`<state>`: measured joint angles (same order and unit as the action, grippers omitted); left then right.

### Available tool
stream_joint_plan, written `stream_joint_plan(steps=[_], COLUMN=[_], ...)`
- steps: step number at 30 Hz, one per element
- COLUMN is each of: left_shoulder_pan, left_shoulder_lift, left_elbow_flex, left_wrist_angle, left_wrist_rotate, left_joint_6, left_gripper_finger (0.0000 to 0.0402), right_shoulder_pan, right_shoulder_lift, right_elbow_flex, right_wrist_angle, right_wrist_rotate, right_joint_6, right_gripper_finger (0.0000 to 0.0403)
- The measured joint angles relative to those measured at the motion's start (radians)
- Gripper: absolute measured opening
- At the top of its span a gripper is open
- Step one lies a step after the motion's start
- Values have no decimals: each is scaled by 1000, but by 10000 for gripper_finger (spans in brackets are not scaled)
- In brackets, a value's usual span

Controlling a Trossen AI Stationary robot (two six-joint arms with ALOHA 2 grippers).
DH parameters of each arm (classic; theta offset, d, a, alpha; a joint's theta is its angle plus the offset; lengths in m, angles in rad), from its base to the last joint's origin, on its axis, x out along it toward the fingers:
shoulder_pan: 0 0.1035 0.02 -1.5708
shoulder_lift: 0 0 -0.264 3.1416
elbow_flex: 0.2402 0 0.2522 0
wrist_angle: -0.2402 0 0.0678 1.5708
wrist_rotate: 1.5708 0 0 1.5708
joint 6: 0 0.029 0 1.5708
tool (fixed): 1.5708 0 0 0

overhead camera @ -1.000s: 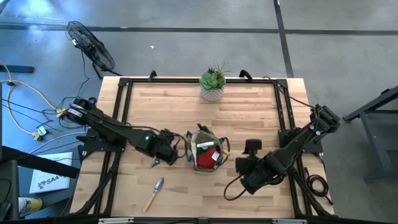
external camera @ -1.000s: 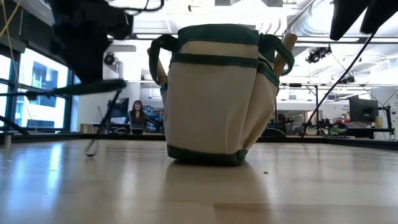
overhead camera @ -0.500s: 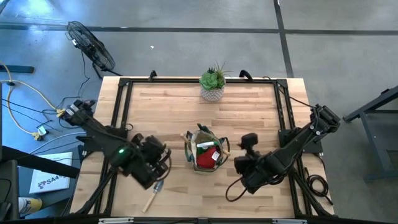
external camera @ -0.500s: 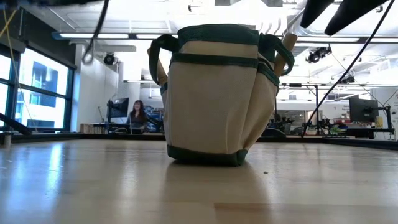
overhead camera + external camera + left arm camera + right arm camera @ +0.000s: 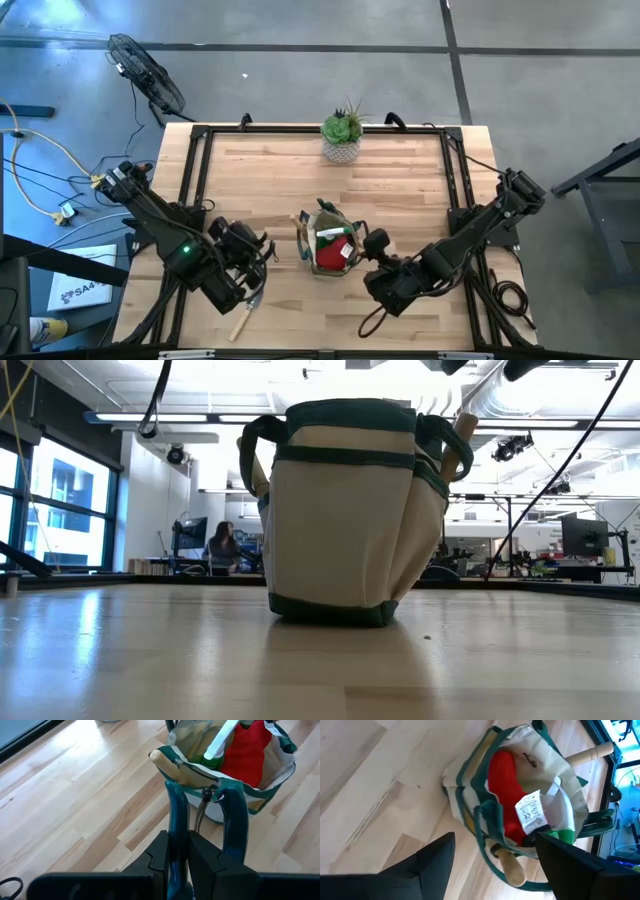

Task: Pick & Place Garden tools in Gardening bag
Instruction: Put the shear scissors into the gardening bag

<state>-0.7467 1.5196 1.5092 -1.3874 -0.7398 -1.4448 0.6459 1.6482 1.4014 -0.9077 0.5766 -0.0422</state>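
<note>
The olive-tan gardening bag (image 5: 330, 243) stands upright on its base at the table's middle; it also shows in the low view (image 5: 345, 510). Inside it are a red glove (image 5: 502, 795), a green spray bottle with a white nozzle (image 5: 220, 740) and wooden-handled tools (image 5: 590, 752). My left gripper (image 5: 250, 265) is above the table to the left of the bag, shut on teal-handled pruners (image 5: 177, 815). My right gripper (image 5: 375, 250) is open and empty just right of the bag. A wooden-handled trowel (image 5: 241, 320) lies flat near the front edge, partly under my left arm. My left gripper pinches one teal handle of the pruners (image 5: 176, 837) between its two fingers. The other handle (image 5: 235, 820) runs free past the outer side of one finger. The handles lie along the fingers and point toward the bag. The pruners are lifted clear of the table.
A green succulent in a white pot (image 5: 341, 135) stands at the far edge. Black frame rails (image 5: 195, 170) run along the table's left and right sides. Bare wood lies in front of the bag. A person sits in the room beyond the table (image 5: 220, 545).
My left gripper has lifted the pruners off the table beside the bag and gone up and toward the near left. The pruners, already clear of the wood a second ago, are now higher above it. My right gripper has moved toward the bag.
</note>
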Motion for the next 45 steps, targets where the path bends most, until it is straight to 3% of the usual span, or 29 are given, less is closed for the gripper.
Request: stream_joint_plan(steps=[13, 21, 26, 34, 40, 45], left_shoulder_pan=[0, 0, 0, 0, 0, -15], left_shoulder_lift=[0, 0, 0, 0, 0, 0], left_elbow_flex=[0, 0, 0, 0, -1, -1], left_wrist_angle=[2, 2, 2, 15, 154, 226], left_wrist_rotate=[-15, -15, -24, -54, -114, -284], left_joint_6=[0, 3, 9, 32, 231, 270], left_gripper_finger=[38, 38, 38, 38, 38, 38], right_shoulder_pan=[-103, -124, -132, -132, -131, -132], right_shoulder_lift=[70, 126, 126, 126, 126, 126], right_elbow_flex=[0, 0, 0, 0, 0, 0], right_wrist_angle=[22, 33, 32, 36, 117, 169], right_wrist_rotate=[-168, -157, -162, -174, -198, -134], right_joint_6=[-50, -139, -93, -117, -69, -1], right_gripper_finger=[268, 262, 202, 18, 9, 8])
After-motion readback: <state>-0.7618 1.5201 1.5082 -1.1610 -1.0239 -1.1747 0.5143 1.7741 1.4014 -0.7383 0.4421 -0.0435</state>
